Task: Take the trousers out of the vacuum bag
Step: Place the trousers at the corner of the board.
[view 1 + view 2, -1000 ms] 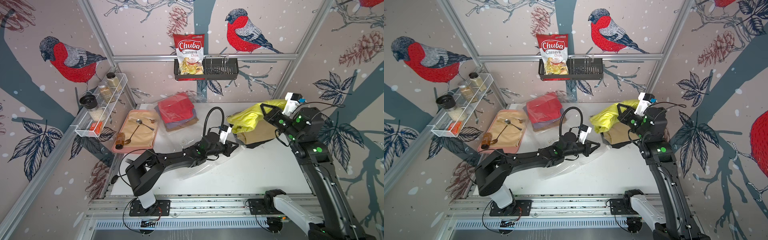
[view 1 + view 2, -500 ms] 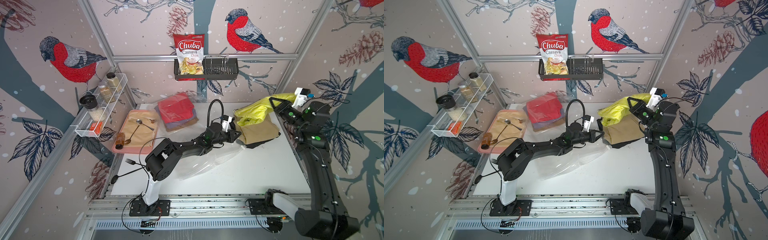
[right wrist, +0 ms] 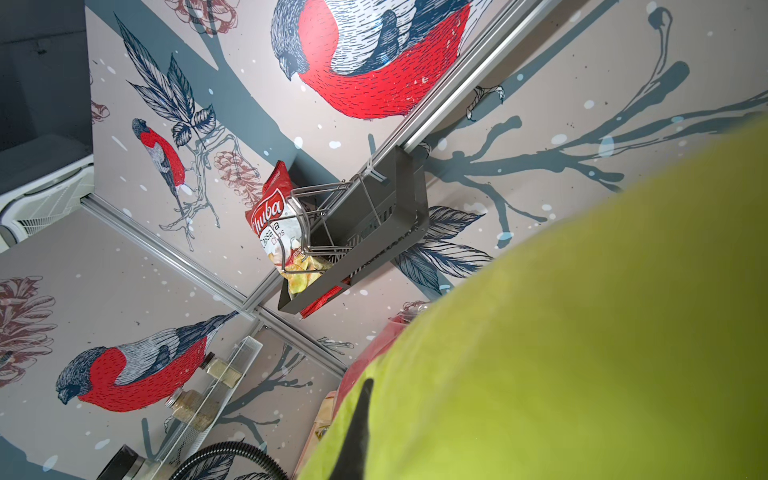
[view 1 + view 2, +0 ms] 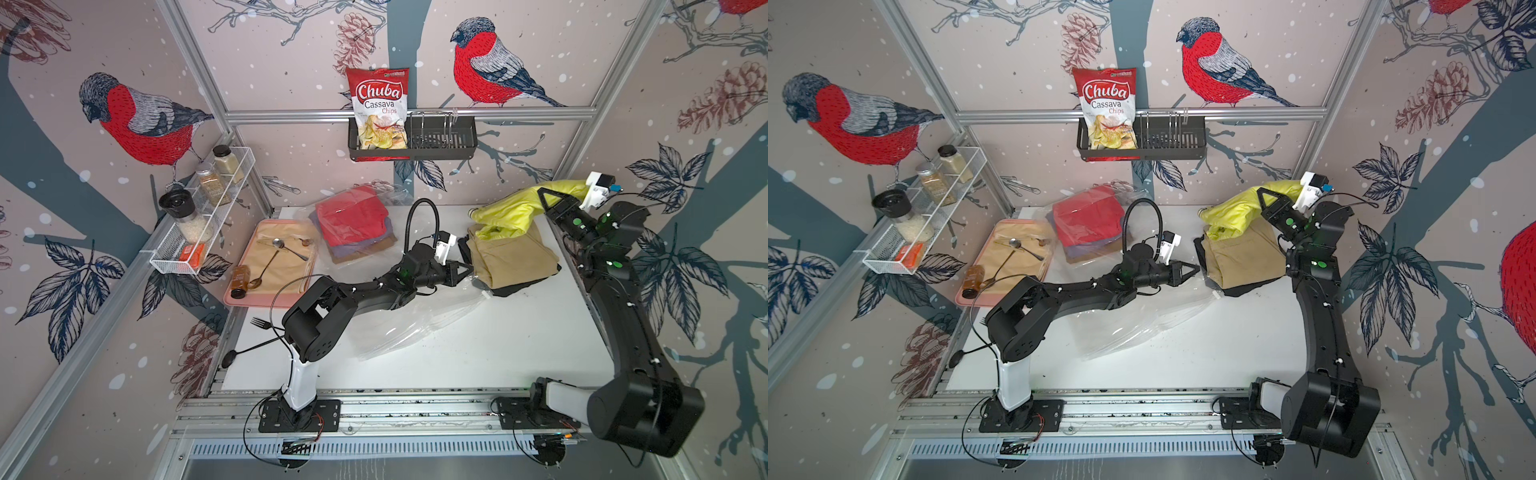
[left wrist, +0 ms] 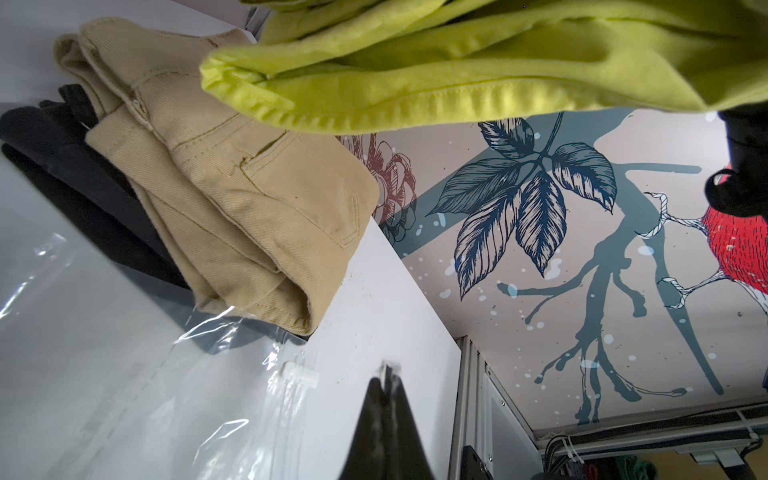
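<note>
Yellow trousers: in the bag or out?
Out. The right claw holds the yellow trousers up over the tan pair, away from the bag.

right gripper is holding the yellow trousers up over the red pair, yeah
Not quite: the right gripper holds the yellow trousers up over the tan pair, not a red one. Both top views show it.
</note>
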{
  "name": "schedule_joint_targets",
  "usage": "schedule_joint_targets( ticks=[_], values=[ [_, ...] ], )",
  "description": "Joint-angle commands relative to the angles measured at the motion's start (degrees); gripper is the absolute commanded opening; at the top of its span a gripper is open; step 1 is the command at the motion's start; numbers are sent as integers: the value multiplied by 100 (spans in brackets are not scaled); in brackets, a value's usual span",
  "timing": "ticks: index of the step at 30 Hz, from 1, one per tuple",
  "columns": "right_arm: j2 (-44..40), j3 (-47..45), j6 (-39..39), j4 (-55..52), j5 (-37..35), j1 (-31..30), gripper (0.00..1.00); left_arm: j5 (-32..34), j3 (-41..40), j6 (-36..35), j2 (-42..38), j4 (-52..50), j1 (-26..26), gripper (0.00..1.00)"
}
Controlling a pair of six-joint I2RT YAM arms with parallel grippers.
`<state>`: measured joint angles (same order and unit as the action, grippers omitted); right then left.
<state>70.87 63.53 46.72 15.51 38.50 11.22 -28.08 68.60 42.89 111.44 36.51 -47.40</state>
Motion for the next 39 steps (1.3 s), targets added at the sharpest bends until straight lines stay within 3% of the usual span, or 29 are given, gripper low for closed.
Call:
schedule_joint_targets(
  ticks=[1, 25, 39],
  values=[
    [236, -57, 174, 1723, 79, 3, 0, -158, -43, -221, -96, 22, 20, 0],
    [1934, -290, 868, 4453, -49, -24, 0, -415, 235, -302, 449, -275, 177, 0],
    [1142, -2142, 637, 4313, -75, 324, 0, -418, 6, -301, 297, -252, 205, 0]
  ],
)
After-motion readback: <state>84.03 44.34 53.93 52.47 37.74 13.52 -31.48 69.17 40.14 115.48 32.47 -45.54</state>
